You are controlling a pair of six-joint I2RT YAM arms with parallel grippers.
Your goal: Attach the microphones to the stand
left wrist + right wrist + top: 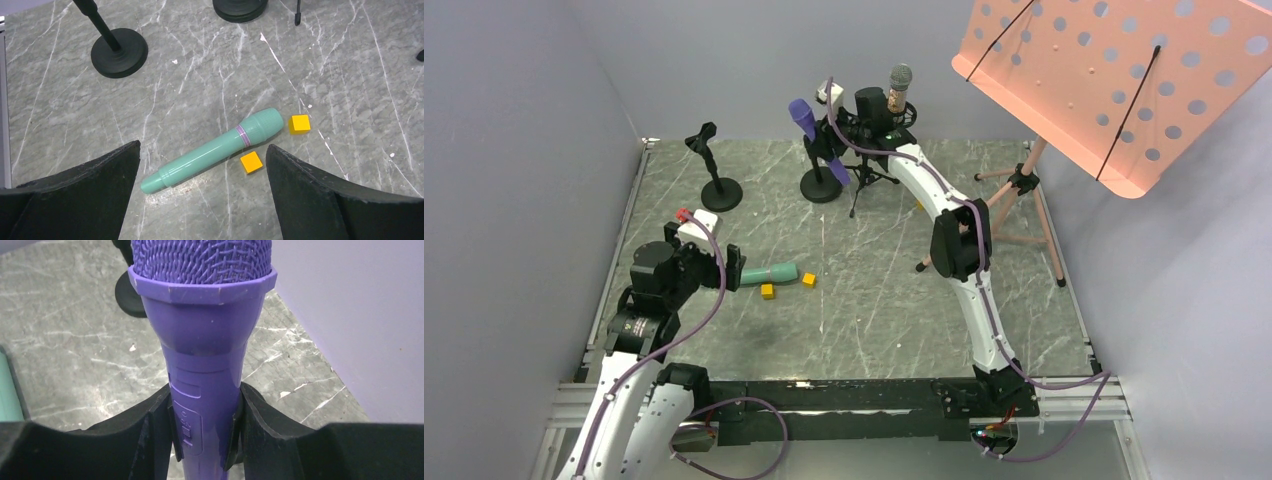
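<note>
The teal-green microphone [215,150] lies flat on the marble table [874,300]. My left gripper [202,147] hovers over its handle end, open, one finger on each side and neither touching it; from above, the left gripper [732,268] is at the teal microphone's [771,272] left end. The purple microphone [207,365] stands tilted in the clip of a round-based stand [821,186], with my right gripper [206,390] shut on its body. From above, the right gripper [829,138] is at the purple microphone [804,120]. The pinkish-copper microphone [898,88] stands upright in a tripod stand [864,175].
Two yellow cubes [299,123] [251,162] lie beside the teal microphone's head. An empty round-based stand [720,192] is at the back left. A pink perforated music stand [1114,80] on a tripod fills the back right. Grey walls enclose the table.
</note>
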